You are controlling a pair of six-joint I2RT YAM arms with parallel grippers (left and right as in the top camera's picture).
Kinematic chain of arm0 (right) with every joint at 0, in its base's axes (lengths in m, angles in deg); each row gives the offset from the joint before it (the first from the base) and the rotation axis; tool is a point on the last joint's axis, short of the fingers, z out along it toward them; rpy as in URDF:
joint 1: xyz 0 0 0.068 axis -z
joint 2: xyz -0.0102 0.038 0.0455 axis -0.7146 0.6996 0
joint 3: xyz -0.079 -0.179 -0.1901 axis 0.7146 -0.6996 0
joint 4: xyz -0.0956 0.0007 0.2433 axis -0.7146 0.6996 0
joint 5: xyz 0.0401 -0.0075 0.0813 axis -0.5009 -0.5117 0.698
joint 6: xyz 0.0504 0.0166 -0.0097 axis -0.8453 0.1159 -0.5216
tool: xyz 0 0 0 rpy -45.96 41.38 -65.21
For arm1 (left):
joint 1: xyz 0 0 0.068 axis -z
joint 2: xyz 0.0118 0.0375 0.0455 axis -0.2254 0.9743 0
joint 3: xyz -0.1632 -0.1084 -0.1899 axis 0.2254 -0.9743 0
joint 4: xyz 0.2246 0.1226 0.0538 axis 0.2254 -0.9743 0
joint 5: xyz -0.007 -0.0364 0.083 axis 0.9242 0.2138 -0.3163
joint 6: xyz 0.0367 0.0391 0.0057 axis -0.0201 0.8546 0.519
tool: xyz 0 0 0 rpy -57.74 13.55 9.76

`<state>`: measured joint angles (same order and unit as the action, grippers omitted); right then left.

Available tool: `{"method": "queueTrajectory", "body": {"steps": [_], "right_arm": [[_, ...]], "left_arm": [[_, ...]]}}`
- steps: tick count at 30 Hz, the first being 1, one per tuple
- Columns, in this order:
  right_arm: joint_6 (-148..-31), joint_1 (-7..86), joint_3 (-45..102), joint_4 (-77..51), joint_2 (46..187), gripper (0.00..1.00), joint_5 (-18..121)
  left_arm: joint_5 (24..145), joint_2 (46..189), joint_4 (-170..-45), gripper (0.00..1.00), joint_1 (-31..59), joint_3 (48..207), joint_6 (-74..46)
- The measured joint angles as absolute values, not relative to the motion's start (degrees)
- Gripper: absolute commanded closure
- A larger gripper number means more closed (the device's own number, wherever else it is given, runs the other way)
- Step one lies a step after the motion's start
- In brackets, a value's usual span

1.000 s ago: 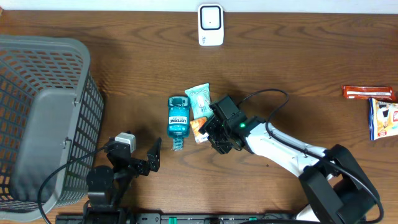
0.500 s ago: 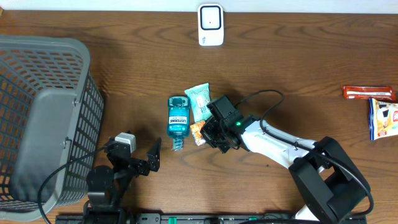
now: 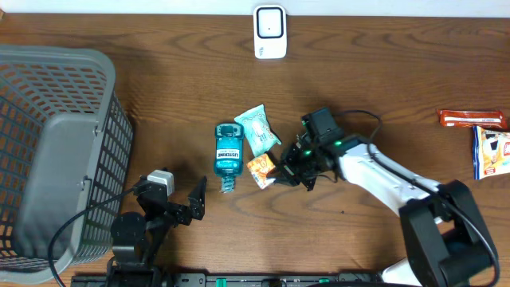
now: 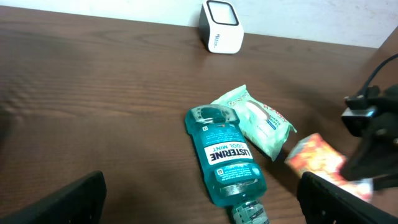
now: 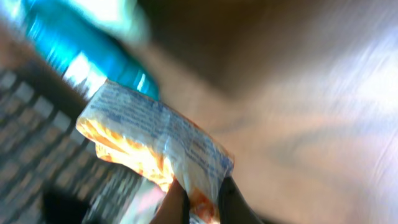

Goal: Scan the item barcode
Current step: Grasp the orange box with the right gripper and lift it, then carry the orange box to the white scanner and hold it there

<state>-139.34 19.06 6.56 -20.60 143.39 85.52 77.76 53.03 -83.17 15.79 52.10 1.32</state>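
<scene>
Since a second ago the right arm has turned a little at the cluster of goods, and its gripper has gone from part-open to clamped on the orange snack packet (image 3: 261, 169), which has shifted slightly with it.

At the far left stands a grey plastic basket (image 3: 56, 151) on the wooden table (image 3: 159, 88). Near the front edge, just right of the basket, the left gripper (image 3: 175, 201) sits with its jaws spread wide and nothing between them; its wrist view shows both fingers (image 4: 62, 199) at the lower corners of the frame.

Next comes a blue Listerine mouthwash bottle (image 3: 228, 151) lying flat, cap toward the front edge. A pale green wipes packet (image 3: 258, 130) lies just beside its upper right, tilted.

The orange snack packet is right of the bottle's lower half and below the wipes packet, apart from both. From the left wrist it looks tipped up at an angle (image 4: 314, 155). The right gripper (image 3: 280, 177) pinches its right edge; the right wrist view, though blurred, shows the two fingertips (image 5: 177, 202) closed on the packet's lower rim.

The white scanner (image 3: 270, 32) stands at the far edge of the table, well apart from the held packet.

Far right lie a red snack bar (image 3: 472, 119) and, just below it, a white snack bag (image 3: 492, 151).
</scene>
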Motion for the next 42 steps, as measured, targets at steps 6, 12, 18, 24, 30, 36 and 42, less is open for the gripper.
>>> {"method": "queueTrajectory", "body": {"steps": [6, 12, 18, 24, 30, 36, 42], "right_arm": [[-132.9, 21.9, 6.5, -15.6, 142.0, 0.99, 103.4], [-125.9, 21.9, 6.5, -10.7, 142.0, 0.99, 114.7], [-119.1, 22.0, 6.4, -3.1, 142.0, 0.99, 119.5], [-114.1, 22.0, 6.4, 5.8, 142.0, 0.99, 120.8], [-111.9, 22.0, 6.3, 7.6, 142.0, 0.98, 121.0], [-108.2, 22.4, 6.2, -0.8, 142.0, 0.99, 116.5], [-106.8, 23.8, 6.1, -16.5, 142.0, 0.99, 109.2]], "left_arm": [[77.8, 53.0, -83.2, 0.02, 15.8, 52.1, 1.3], [77.7, 53.0, -83.2, 0.02, 15.8, 52.1, 1.3], [77.8, 53.0, -83.2, 0.02, 15.8, 52.1, 1.3], [77.7, 53.0, -83.2, 0.02, 15.8, 52.1, 1.3], [77.8, 53.0, -83.1, 0.02, 15.8, 52.1, 1.3], [77.8, 53.0, -83.2, 0.02, 15.8, 52.1, 1.3], [77.8, 53.0, -83.2, 0.02, 15.8, 52.1, 1.3]]}}
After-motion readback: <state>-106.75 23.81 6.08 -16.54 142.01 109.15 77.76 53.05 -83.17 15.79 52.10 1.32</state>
